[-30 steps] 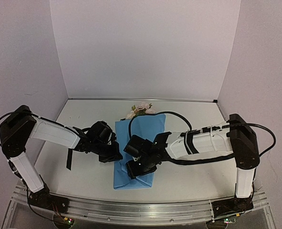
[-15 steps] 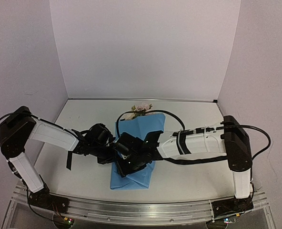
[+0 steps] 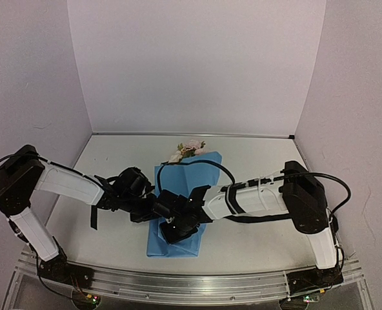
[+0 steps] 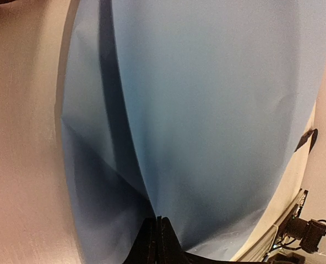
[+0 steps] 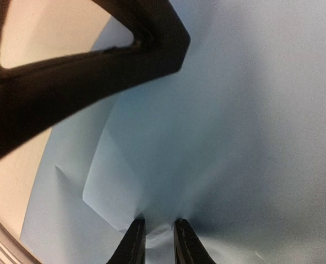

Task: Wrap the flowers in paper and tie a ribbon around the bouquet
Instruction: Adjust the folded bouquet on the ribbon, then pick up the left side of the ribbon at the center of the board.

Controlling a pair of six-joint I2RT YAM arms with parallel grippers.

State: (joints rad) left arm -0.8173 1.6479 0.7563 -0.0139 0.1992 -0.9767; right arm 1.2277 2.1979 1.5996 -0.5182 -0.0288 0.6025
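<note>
The light blue paper (image 3: 186, 175) lies folded lengthwise over the flowers (image 3: 190, 148), whose pale rose heads stick out at its far end. My left gripper (image 3: 156, 210) is at the paper's left edge, shut on a fold of it (image 4: 158, 221). My right gripper (image 3: 171, 226) presses onto the paper's near half right beside the left one. Its fingers (image 5: 134, 242) stand a narrow gap apart with a pucker of paper (image 5: 251, 137) pinched between them. The black ribbon (image 3: 94, 217) lies on the table under my left forearm. The stems are hidden by the paper.
The white table (image 3: 262, 245) is walled on three sides. A metal rail (image 3: 191, 284) runs along the near edge. My left gripper's black body (image 5: 97, 60) crosses the top left of the right wrist view, close above the paper.
My right arm has shifted slightly left on the paper, closer to the left gripper, and its jaws have closed to a narrow pinch. The paper's near end has shifted slightly left.
</note>
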